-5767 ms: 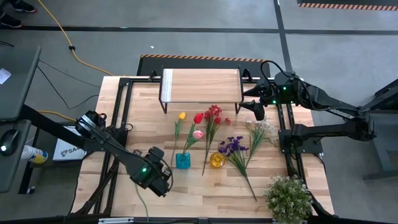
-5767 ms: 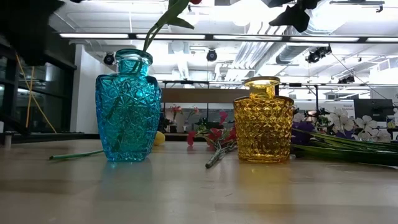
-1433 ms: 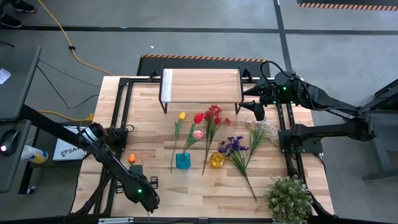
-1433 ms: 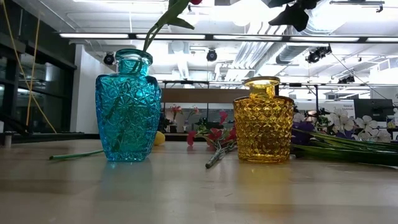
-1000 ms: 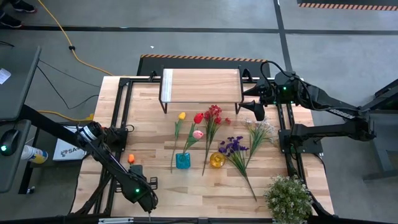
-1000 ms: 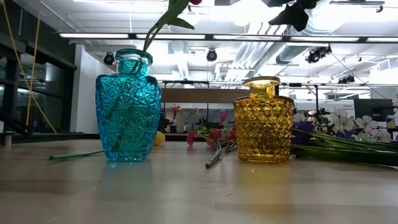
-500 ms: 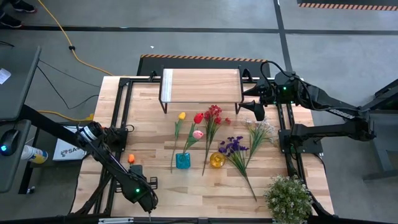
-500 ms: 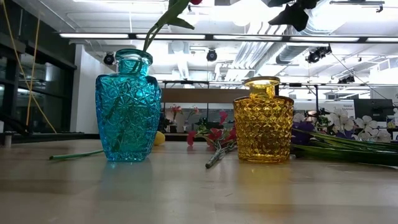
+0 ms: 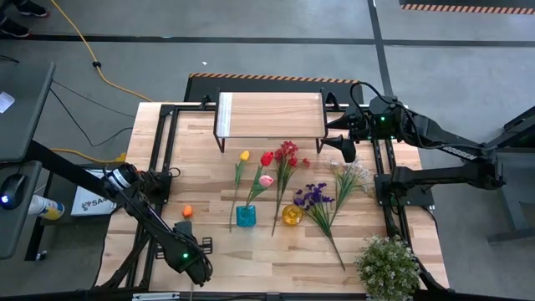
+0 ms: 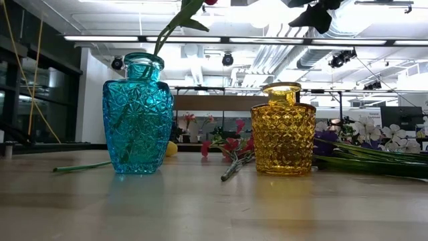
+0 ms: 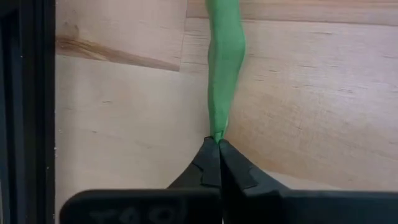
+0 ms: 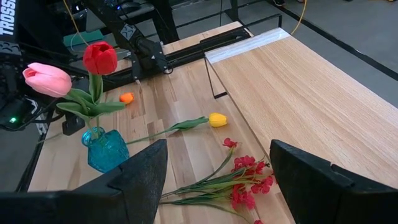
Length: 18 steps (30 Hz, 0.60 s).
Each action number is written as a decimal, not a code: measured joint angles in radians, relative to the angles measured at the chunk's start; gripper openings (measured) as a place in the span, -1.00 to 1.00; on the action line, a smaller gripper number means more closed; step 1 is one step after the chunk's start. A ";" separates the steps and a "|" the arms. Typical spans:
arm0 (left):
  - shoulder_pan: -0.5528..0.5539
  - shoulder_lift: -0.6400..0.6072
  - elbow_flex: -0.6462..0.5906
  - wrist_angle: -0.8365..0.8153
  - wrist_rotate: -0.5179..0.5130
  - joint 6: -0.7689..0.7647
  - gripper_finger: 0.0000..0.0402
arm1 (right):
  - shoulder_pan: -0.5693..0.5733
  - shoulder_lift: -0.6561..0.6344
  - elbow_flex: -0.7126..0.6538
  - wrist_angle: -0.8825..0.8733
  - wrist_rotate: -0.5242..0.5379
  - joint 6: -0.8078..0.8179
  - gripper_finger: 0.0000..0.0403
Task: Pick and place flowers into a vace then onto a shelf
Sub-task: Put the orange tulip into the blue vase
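Wooden table [image 9: 251,251], 2 vases, left end effector [image 11: 217,144] pinching orange tulip stem [image 11: 224,68], right spread.

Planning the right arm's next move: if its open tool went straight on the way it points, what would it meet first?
Probably the red spray flowers lying on the wooden tabletop, just ahead of the right tool; depth is uncertain. The yellow tulip lies farther on.

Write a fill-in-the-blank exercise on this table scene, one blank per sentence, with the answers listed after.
1. The left gripper is shut on the green ____ of the orange tulip.
2. The blue vase holds a red tulip and a ____ one.
3. The yellow vase holds ____ flowers.
4. The right gripper, open, hovers beside the ____.

Answers: stem; pink; no; shelf
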 joint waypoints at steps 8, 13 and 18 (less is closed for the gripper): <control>0.014 0.005 0.031 -0.051 -0.046 -0.001 -0.90 | 0.000 0.000 0.000 0.004 0.000 0.000 0.36; 0.023 0.012 0.082 -0.149 -0.211 -0.008 -0.90 | 0.000 0.000 0.000 0.021 0.000 0.000 0.36; 0.038 0.011 0.137 -0.233 -0.256 0.000 -0.90 | 0.000 0.000 0.000 0.023 0.000 0.010 0.36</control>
